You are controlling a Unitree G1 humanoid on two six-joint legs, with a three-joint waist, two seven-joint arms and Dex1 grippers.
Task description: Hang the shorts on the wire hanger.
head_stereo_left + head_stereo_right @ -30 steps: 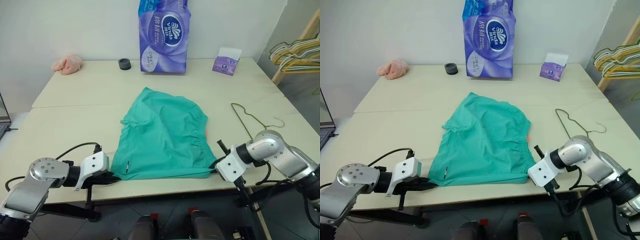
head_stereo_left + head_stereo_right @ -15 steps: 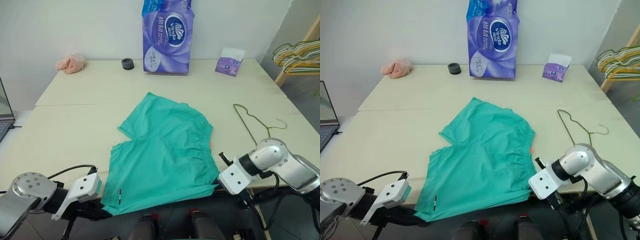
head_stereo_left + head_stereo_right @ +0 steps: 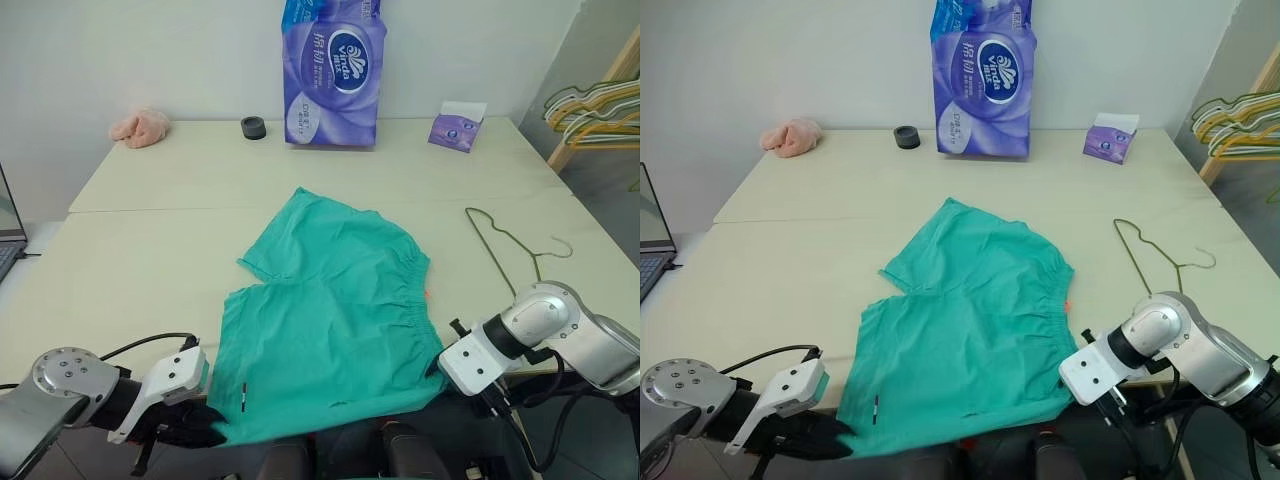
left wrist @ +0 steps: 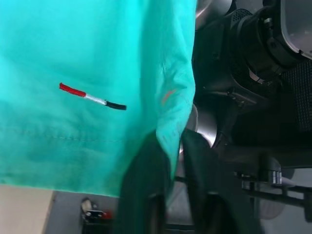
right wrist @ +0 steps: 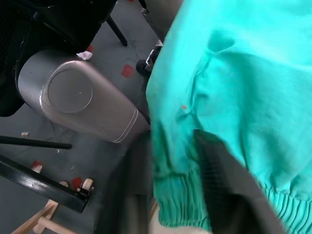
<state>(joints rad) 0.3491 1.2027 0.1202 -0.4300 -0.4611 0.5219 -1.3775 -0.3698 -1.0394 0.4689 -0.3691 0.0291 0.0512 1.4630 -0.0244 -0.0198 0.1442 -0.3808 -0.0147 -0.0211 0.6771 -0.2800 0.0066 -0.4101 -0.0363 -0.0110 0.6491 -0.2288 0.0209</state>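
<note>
The shorts (image 3: 330, 320) lie spread on the table (image 3: 150, 200), their near edge hanging over the front side, with the wire hanger (image 3: 505, 240) flat on the tabletop well to their right. The left gripper (image 4: 168, 190) has fabric between its slightly parted fingers at the near left corner. The right gripper (image 5: 168, 185) likewise has the waistband corner between its parted fingers, though the grip looks loose, hard to confirm.
</note>
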